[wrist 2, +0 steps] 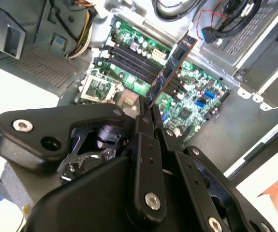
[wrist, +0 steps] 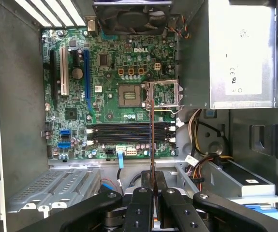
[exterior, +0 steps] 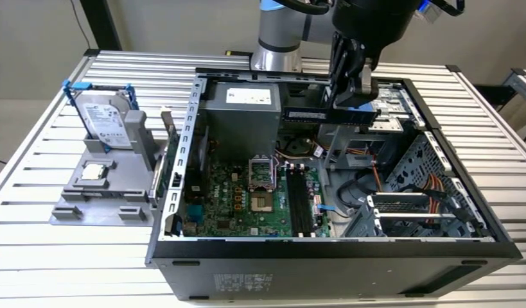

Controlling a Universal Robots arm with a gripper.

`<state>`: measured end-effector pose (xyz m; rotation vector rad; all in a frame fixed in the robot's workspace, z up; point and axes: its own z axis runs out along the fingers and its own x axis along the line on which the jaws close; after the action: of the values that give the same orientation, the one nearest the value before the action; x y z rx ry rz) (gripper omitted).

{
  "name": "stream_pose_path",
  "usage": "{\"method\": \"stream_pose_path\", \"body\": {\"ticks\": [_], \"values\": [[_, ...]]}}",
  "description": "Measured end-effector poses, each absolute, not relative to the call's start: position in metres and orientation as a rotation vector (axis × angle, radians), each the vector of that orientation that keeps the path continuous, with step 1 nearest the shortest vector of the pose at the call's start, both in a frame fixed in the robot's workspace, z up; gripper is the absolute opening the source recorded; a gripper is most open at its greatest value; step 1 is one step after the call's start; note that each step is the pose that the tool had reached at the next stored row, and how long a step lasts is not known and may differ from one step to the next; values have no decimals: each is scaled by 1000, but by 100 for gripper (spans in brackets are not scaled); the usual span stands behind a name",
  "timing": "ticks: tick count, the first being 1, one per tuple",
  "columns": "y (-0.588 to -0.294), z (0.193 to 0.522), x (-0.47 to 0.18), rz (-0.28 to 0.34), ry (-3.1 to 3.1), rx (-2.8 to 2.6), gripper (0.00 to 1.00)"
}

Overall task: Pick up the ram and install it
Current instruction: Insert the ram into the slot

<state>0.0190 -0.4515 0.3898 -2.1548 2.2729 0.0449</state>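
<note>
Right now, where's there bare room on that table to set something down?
Bare slats lie between the gray fixture and the near edge of the table, at the exterior view's left; another strip runs beyond the hard drive. Inside the case it is crowded: motherboard, cables, and the ram held above by the fingers.

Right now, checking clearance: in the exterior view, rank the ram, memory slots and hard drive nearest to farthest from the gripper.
1. The ram, held in the gripper above the case.
2. The memory slots, on the board below.
3. The hard drive, outside the case, at the exterior view's left.
</note>
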Motion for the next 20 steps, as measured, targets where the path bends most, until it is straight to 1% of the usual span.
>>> {"method": "stream_pose_path", "body": {"ticks": [20], "values": [[-451, 390, 19, 45, 2273, -2155, 0]]}}
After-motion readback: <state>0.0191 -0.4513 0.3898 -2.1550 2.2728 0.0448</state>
